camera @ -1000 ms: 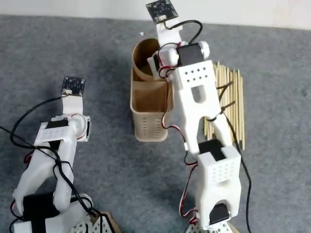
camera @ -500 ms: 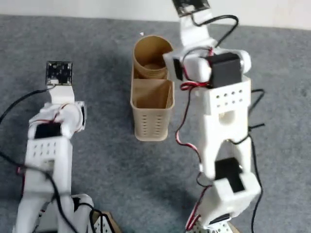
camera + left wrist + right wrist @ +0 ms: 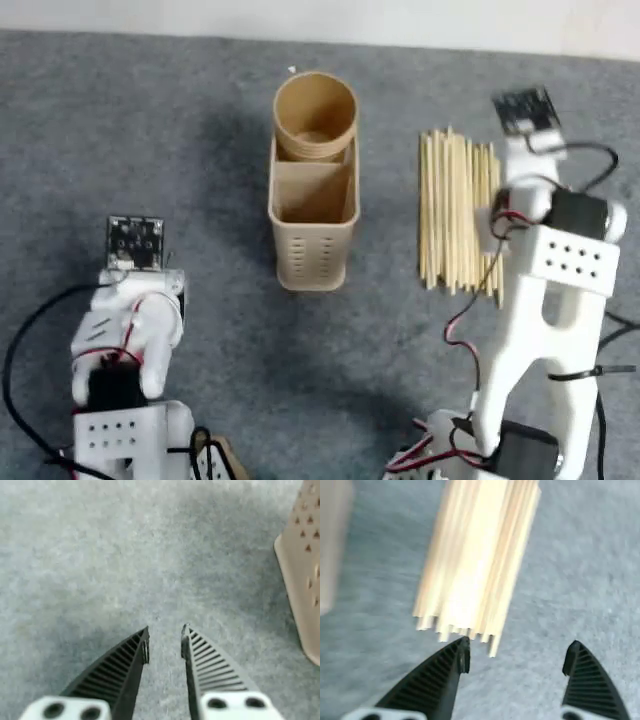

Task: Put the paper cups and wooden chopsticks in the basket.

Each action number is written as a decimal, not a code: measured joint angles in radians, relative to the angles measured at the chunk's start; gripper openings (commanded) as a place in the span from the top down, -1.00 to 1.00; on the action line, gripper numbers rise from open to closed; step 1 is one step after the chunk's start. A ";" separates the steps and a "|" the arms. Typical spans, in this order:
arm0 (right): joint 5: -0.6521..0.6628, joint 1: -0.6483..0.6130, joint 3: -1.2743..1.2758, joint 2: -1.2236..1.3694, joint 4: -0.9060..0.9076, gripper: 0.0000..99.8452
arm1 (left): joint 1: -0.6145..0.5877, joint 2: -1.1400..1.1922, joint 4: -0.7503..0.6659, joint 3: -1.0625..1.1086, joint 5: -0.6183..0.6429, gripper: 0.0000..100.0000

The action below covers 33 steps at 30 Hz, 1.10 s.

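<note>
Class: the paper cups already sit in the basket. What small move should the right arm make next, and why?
Probably shift the open right gripper sideways and down to straddle the bundle of pale wooden chopsticks. They lie on the grey carpet beside the tan perforated basket, and only one finger is at their near ends.

the basket (image 3: 312, 255) at the centre of the high view is tan, its lower wall dotted with rows of small holes. the paper cup (image 3: 300, 108) is kraft brown. the wooden chopsticks (image 3: 455, 215), right of centre, are pale yellow. the table (image 3: 180, 130) is mottled grey. the left gripper (image 3: 165, 640) and the right gripper (image 3: 517, 652) are black and ribbed.
</note>
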 measured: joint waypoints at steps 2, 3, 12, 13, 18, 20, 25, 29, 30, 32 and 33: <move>0.040 0.025 0.095 0.035 -0.127 0.39 | 0.003 -0.049 -0.002 0.034 -0.012 0.72; 0.060 0.029 0.123 0.066 -0.186 0.39 | 0.003 -0.069 -0.002 0.048 -0.014 0.72; 0.000 0.028 0.126 0.371 -0.442 0.67 | 0.000 -0.115 -0.005 0.083 -0.014 0.72; -0.021 0.028 0.100 0.416 -0.445 0.68 | 0.000 -0.115 -0.006 0.083 -0.014 0.72; -0.048 0.044 -0.035 0.651 -0.448 0.68 | 0.002 -0.115 -0.008 0.084 -0.014 0.72; -0.051 0.061 -0.095 0.724 -0.448 0.65 | 0.000 -0.115 -0.008 0.084 -0.014 0.72; -0.052 0.063 -0.160 0.781 -0.446 0.76 | 0.002 -0.115 -0.008 0.084 -0.014 0.72; -0.054 0.066 -0.175 0.783 -0.446 0.98 | 0.000 -0.115 -0.008 0.084 -0.014 0.72; -0.054 0.068 -0.178 0.784 -0.446 0.98 | 0.000 -0.115 -0.008 0.084 -0.014 0.72; -0.054 0.068 -0.183 0.784 -0.448 0.98 | 0.000 -0.115 -0.008 0.084 -0.014 0.72; -0.055 0.068 -0.186 0.784 -0.448 0.99 | 0.000 -0.115 -0.008 0.084 -0.014 0.72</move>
